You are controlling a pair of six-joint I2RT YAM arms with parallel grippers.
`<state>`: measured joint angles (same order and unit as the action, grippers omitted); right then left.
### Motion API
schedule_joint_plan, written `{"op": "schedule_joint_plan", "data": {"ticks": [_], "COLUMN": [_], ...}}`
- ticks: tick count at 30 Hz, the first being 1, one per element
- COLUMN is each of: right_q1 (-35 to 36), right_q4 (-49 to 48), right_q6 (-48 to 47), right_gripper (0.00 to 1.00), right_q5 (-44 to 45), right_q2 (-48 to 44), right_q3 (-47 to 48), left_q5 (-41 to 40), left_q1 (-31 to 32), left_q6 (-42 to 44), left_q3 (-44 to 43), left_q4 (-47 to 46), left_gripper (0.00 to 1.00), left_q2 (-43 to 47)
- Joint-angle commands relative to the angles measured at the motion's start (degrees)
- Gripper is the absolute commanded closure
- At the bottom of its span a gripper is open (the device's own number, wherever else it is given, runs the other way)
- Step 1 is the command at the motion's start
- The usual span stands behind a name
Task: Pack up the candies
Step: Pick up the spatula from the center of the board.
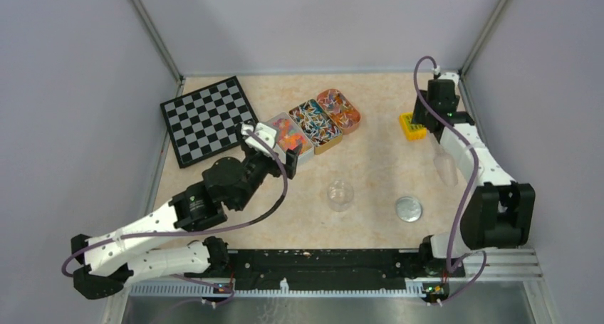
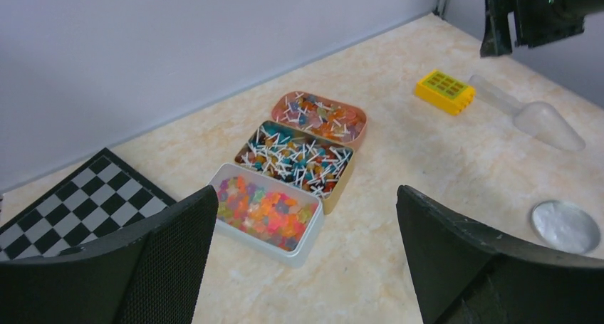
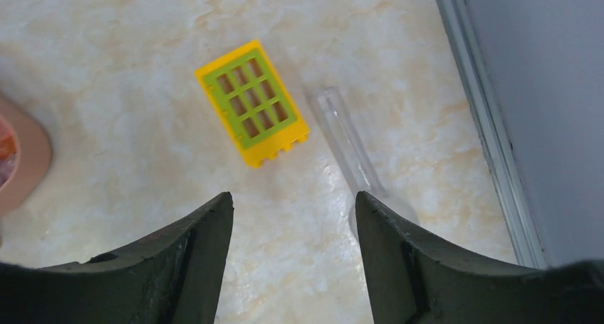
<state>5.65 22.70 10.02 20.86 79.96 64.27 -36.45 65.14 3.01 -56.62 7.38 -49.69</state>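
Spreading across the whole scene, the beige marbled table (image 1: 370, 174) carries everything else. At its far left lies a black-and-grey checkerboard (image 1: 206, 119), flat and turned at an angle. The left gripper (image 2: 306, 196) hangs above the table just near of the board's right corner, its fingers (image 2: 153, 263) spread wide with nothing between them. The right gripper (image 3: 293, 199) hovers at the far right, near the wall rail, only partly open and empty. Three oblong tins sit side by side in a slanting row right of the board: a silver tin (image 2: 303, 249) nearest the left gripper, a gold tin (image 2: 335, 196) in the middle and a copper-pink tin (image 2: 360, 117) farthest away. A small clear jar (image 1: 340, 194) stands upright in the middle of the table, well apart from the tins, with a round metal lid (image 1: 409, 208) lying flat to its right. A clear plastic scoop (image 3: 349, 149) lies below the right gripper, just beside a yellow block (image 3: 253, 102) with green squares. The candies (image 2: 265, 208) fill all three tins: orange, pink and yellow pieces in the silver one, darker mixed colours flecked with white in the other two. They lie ahead of and below the left gripper, the silver tin's load closest, and none is touched by either finger; the right gripper is well apart from them.
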Motion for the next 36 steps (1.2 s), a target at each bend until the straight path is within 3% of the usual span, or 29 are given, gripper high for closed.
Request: {"op": "schedule_joint_plan", "data": {"ticks": [1, 8, 15, 23, 36], "right_q1": [-7.3, -13.5, -17.7, -18.4, -18.4], "right_q4": [6.4, 10.0, 14.2, 15.3, 16.2], "right_q6": [-4.9, -8.2, -9.8, -13.9, -15.7], "right_gripper": [0.40, 0.47, 0.48, 0.39, 0.46], "right_q5": [-5.6, -8.4, -14.4, -19.2, -16.2], "right_q2": [6.4, 16.8, 24.4, 31.4, 38.2], "right_q3": [7.3, 14.6, 20.5, 25.5, 30.4], "left_q5": [1.9, 0.4, -2.5, -3.3, -5.1], "left_q1": [0.4, 0.3, 0.3, 0.3, 0.3], "left_q6": [6.5, 7.1, 5.9, 5.8, 4.6], "left_q3": [5.3, 9.0, 10.2, 10.9, 10.7], "left_q4": [2.1, -0.4, -1.4, -1.6, -0.6], "left_gripper": [0.01, 0.01, 0.01, 0.01, 0.01], "left_q2": [5.9, 11.5, 13.4, 15.0, 15.0]}}
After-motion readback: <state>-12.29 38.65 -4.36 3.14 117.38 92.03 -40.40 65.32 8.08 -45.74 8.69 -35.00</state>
